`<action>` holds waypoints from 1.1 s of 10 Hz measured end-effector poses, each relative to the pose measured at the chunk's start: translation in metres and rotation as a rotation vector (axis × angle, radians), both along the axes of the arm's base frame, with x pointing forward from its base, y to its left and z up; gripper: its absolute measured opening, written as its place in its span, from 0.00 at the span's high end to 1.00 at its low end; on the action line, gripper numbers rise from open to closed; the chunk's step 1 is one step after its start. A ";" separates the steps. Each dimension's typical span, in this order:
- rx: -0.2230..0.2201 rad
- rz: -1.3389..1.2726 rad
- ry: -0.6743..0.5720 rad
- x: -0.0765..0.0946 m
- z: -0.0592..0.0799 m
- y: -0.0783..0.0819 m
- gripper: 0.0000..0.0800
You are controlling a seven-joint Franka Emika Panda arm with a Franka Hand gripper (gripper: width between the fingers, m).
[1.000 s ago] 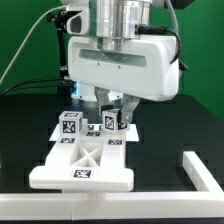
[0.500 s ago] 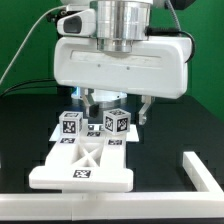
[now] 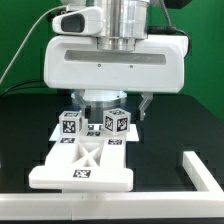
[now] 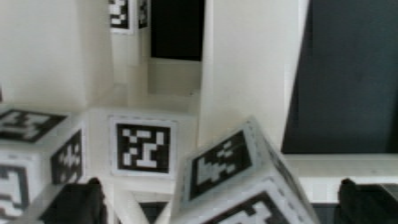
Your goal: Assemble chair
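A wide white chair slab with X-shaped ribs [image 3: 85, 165] lies flat at the front of the black table. Behind it stand small tagged white blocks: one at the exterior view's left [image 3: 69, 127], a smaller one [image 3: 93, 127] and a cube [image 3: 117, 122]. My gripper [image 3: 115, 103] hangs just above the cube, mostly hidden by the big white hand; both fingers show. In the wrist view my gripper [image 4: 222, 205] is open. Its dark fingertips [image 4: 75, 200] stand wide apart on either side of tagged blocks [image 4: 143, 148] and touch none of them.
A long thin white untagged rail [image 3: 205, 172] with a corner lies at the exterior view's right front. A green backdrop [image 3: 20, 40] and black cables stand behind the table. In the wrist view a tall white upright piece [image 4: 240, 70] rises beyond the blocks.
The hand has opened around the cube, which now shows in full and stays in place. The other pieces have not moved.
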State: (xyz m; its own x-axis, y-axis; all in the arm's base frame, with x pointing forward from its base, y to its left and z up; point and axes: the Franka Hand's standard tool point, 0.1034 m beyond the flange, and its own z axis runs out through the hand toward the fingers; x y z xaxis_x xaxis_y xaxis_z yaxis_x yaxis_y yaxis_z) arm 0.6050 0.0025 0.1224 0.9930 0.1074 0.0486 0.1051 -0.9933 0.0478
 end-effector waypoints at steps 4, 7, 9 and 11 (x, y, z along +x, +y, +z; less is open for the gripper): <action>0.001 0.058 -0.002 -0.001 -0.002 0.006 0.22; 0.010 -0.091 -0.008 -0.001 -0.002 0.006 0.64; 0.019 -0.256 -0.014 -0.001 -0.003 0.006 0.64; 0.033 -0.444 -0.029 0.000 -0.002 0.005 0.64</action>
State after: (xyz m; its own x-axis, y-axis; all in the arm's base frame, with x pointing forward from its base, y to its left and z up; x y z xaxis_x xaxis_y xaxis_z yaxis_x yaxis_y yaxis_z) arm 0.6052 0.0078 0.1201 0.9407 -0.3312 0.0734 -0.3329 -0.9429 0.0116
